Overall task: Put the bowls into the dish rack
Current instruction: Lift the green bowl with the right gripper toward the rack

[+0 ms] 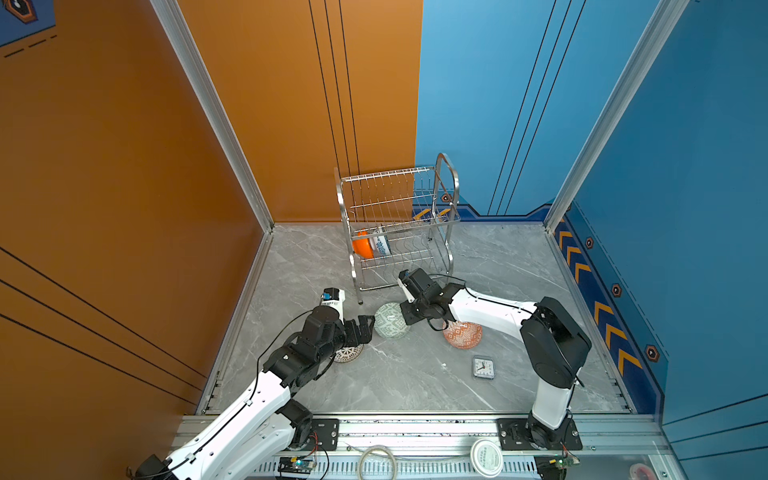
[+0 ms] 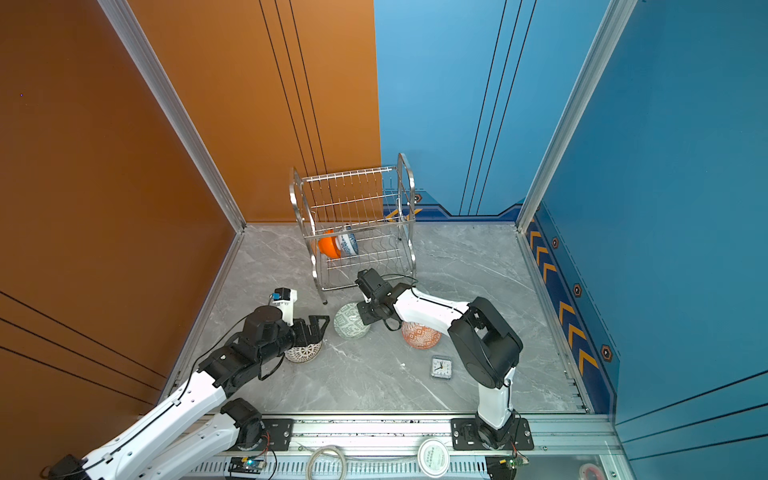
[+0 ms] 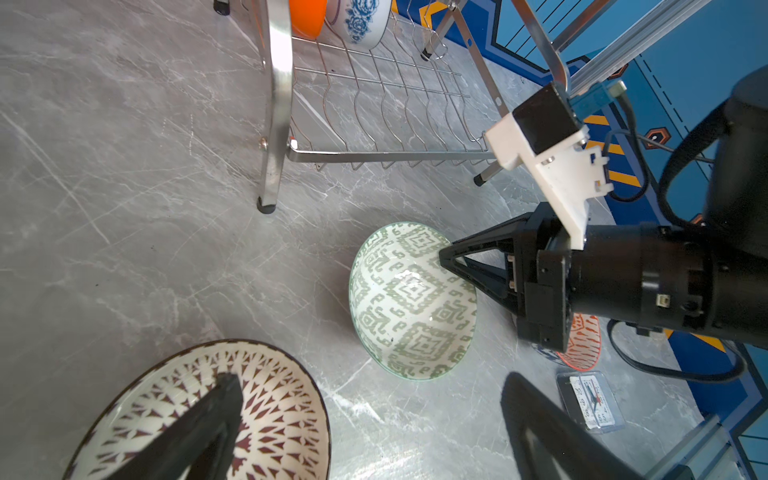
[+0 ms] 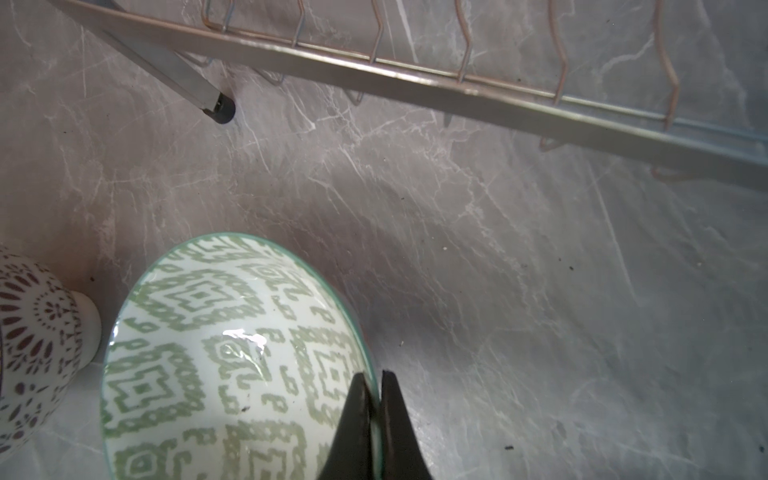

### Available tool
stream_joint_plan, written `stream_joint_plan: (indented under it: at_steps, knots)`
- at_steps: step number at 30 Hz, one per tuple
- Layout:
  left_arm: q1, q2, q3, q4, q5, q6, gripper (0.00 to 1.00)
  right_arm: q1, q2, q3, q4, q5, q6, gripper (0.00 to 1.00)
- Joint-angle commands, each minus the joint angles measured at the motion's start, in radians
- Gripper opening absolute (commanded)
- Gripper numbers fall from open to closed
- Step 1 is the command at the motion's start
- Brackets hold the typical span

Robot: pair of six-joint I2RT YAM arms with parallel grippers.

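The right gripper [image 4: 376, 379] is seen clamped on the rim of the green bowl [image 4: 232, 353], one finger inside and one outside the wall. The bowl, white with a green geometric pattern and a thin green edge, is tipped on the table [image 1: 415, 386], its glossy inside turned toward the left arm; whether it is lifted clear cannot be told. Just beside it the lattice bowl [image 3: 282, 395] is set upright, and over that bowl the left gripper [image 1: 366, 328] is held with jaws wide apart and nothing between them. The orange-red bowl [image 1: 463, 336] is partly covered by the right arm, and a small clock [image 1: 483, 368] lies nearer the front. Behind the green bowl, across a strip of bare marbled table, the rack [image 1: 386, 173] is placed, its nearest front leg close to the bowl. On the lower shelf, at its left end, the orange bowl [image 1: 360, 246] and the blue bowl [image 1: 380, 245] are stood on edge, touching. A white lid [image 1: 485, 457] lies on the front rail.
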Motion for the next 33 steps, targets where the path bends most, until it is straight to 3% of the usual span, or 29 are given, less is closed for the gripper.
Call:
stream_joint_plan:
  at_steps: [1,24,33]
  knots:
    - [0.024,-0.011,-0.017,-0.027,0.034,0.000,0.98,0.001,0.037,0.021,0.002,-0.006,0.030,0.02]
    - [0.068,-0.023,-0.022,-0.027,0.081,-0.030,0.98,-0.006,-0.010,0.008,-0.003,0.029,0.014,0.33]
    - [0.098,-0.043,-0.026,-0.023,0.119,-0.051,0.98,0.007,-0.057,0.002,-0.031,0.081,-0.011,0.51]
